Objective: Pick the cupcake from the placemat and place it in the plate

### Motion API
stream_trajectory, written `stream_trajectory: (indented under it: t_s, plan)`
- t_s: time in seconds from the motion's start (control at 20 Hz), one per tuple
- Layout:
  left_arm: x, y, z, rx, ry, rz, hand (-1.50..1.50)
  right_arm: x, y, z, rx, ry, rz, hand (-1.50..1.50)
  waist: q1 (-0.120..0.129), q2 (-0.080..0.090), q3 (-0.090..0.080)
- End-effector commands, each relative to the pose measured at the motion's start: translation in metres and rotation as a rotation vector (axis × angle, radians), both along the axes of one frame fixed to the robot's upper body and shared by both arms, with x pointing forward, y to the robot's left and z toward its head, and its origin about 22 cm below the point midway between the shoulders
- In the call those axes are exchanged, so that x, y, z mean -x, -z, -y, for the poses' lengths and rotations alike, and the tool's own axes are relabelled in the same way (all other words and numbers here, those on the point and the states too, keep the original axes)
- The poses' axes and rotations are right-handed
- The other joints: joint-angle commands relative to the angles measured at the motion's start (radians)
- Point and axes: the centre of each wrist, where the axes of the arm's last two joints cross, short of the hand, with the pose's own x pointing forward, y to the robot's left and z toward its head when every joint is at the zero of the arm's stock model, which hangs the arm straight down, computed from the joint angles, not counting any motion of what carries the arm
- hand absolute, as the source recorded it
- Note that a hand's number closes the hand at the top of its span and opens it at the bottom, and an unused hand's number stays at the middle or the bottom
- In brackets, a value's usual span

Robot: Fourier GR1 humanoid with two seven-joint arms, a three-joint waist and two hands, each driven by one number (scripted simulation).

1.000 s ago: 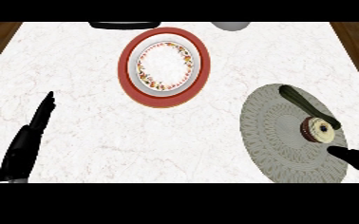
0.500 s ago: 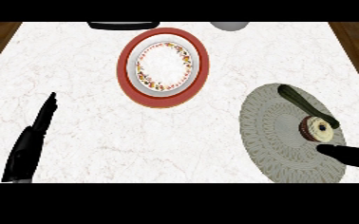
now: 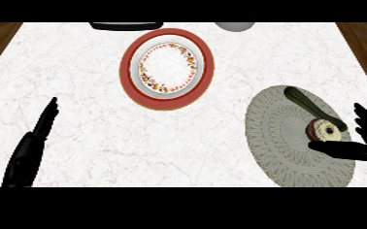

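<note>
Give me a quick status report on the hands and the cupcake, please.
Right hand open, bracketing cupcake on placemat. Left hand open, resting at left. Plate waiting; nothing in the way.

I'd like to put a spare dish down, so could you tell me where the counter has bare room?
The widest bare patch lies between the plate, the placemat and the left hand, across the counter's near middle. Another lies left of the plate. It is crowded on the placemat, where the right hand flanks the cupcake beside a dark green object.
</note>
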Motion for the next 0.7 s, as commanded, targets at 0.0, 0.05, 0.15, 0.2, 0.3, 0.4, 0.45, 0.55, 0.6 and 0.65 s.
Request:
stream_trajectory:
  t_s: [0.0,0.05,0.15,0.2,0.3,0.4,0.45,0.55,0.6,0.65]
  plan:
    - [0.006,0.004,-0.001,0.001,-0.009,0.030,0.00,-0.008,0.008,0.011,-0.024,-0.004,-0.004,-1.50,-0.001,0.000,0.000]
    - [-0.020,-0.001,-0.006,0.001,-0.026,0.026,0.00,0.011,0.023,-0.003,-0.004,-0.020,-0.019,-1.50,-0.007,0.000,0.000]
    - [-0.019,-0.008,-0.008,0.015,-0.005,-0.007,0.00,0.012,0.019,0.016,-0.009,0.006,-0.009,-1.50,-0.007,0.000,0.000]
    - [-0.017,0.000,-0.019,0.008,-0.012,-0.002,0.00,0.002,0.020,-0.009,-0.008,-0.005,-0.015,-1.50,-0.005,0.000,0.000]
    - [-0.020,-0.006,0.002,-0.004,-0.014,0.012,0.00,-0.008,0.032,0.004,-0.015,-0.003,-0.021,-1.50,-0.003,0.000,0.000]
    - [-0.014,-0.005,-0.008,-0.001,-0.021,-0.007,0.00,-0.002,0.049,-0.004,-0.016,-0.019,-0.012,-1.50,-0.003,0.000,0.000]
    - [-0.019,0.007,0.002,0.016,0.004,-0.006,0.00,-0.001,0.035,-0.015,-0.009,-0.028,-0.008,-1.50,-0.005,0.000,0.000]
    - [0.006,0.010,-0.009,-0.001,0.006,-0.002,0.00,-0.003,0.047,0.006,-0.032,-0.010,0.073,1.50,-0.001,0.000,0.000]
    - [-0.015,0.002,-0.007,0.011,-0.005,-0.007,0.00,-0.017,0.044,-0.011,-0.011,-0.020,0.073,1.50,-0.003,0.000,0.000]
    - [0.003,0.000,-0.006,0.002,-0.004,-0.004,0.00,0.008,0.025,0.013,-0.006,-0.029,0.074,1.50,-0.005,-0.001,0.000]
